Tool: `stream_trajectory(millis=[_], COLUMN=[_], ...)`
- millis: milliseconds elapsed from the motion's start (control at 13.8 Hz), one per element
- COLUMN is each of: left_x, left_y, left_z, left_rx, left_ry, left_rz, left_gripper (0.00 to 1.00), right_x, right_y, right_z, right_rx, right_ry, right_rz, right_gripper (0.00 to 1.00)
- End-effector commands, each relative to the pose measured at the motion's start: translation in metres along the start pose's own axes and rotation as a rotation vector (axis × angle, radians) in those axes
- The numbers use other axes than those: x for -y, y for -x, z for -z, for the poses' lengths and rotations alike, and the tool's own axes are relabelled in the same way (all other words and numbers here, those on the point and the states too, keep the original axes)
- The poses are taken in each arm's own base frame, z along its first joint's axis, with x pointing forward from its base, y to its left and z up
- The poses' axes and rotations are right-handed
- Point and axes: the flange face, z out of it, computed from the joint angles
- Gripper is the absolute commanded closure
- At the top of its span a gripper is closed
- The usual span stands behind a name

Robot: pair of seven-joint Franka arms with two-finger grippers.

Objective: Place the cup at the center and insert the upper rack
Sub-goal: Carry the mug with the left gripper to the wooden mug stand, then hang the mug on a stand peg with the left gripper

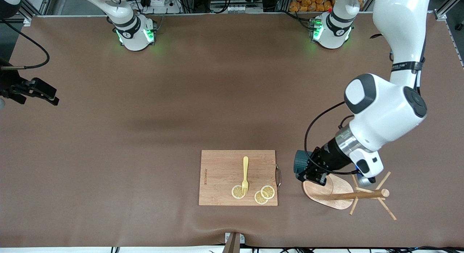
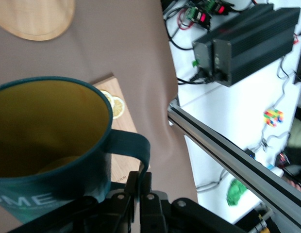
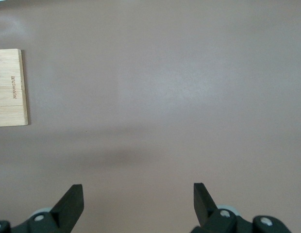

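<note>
Meanwhile the left gripper (image 1: 311, 172) clamps the glossy teal cup (image 1: 301, 163) over the smooth oval-based wooden upper rack (image 1: 328, 193), while the right gripper (image 3: 138, 204) waits spread wide.

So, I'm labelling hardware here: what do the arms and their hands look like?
Both arms are glossy white with dark grey joint caps and green lights at the bases. The left hand is black, with a looping black cable; the right hand has black, blocky fingers.
</note>
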Motion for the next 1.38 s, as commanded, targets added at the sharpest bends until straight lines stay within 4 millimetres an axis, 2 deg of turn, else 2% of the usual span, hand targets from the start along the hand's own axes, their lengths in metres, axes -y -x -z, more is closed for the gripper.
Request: stream_trajectory(millis=[0, 72, 217, 362, 507, 724, 1304], left_x=[-0.004, -0.004, -0.001, 0.005, 0.010, 0.015, 0.027], left_y=[-0.032, -0.049, -0.068, -0.086, -0.094, -0.116, -0.141], left_z=[0.023, 0.030, 0.038, 0.035, 0.024, 0.027, 0.021], left_rx=[0.065, 0.094, 0.114, 0.108, 0.116, 0.116, 0.144], left_ry=[0.076, 0.112, 0.147, 0.145, 0.137, 0.153, 0.194], left_rz=[-0.031, -0.034, -0.051, -0.062, -0.053, -0.048, -0.108], left_gripper=[1.00, 1.00, 1.00, 1.00, 1.00, 1.00, 1.00], right_x=[-0.002, -0.001, -0.001, -0.002, -0.002, -0.002, -0.001], right_y=[0.005, 0.005, 0.006, 0.006, 0.006, 0.006, 0.007], right_z=[0.007, 0.007, 0.007, 0.007, 0.007, 0.006, 0.006], right_rx=[0.000, 0.000, 0.003, 0.005, 0.005, 0.011, 0.014], right_ry=[0.013, 0.013, 0.013, 0.014, 0.014, 0.014, 0.014], right_rz=[-0.009, -0.008, -0.008, -0.009, -0.009, -0.009, -0.009], right_gripper=[0.00, 0.00, 0.00, 0.00, 0.00, 0.00, 0.00])
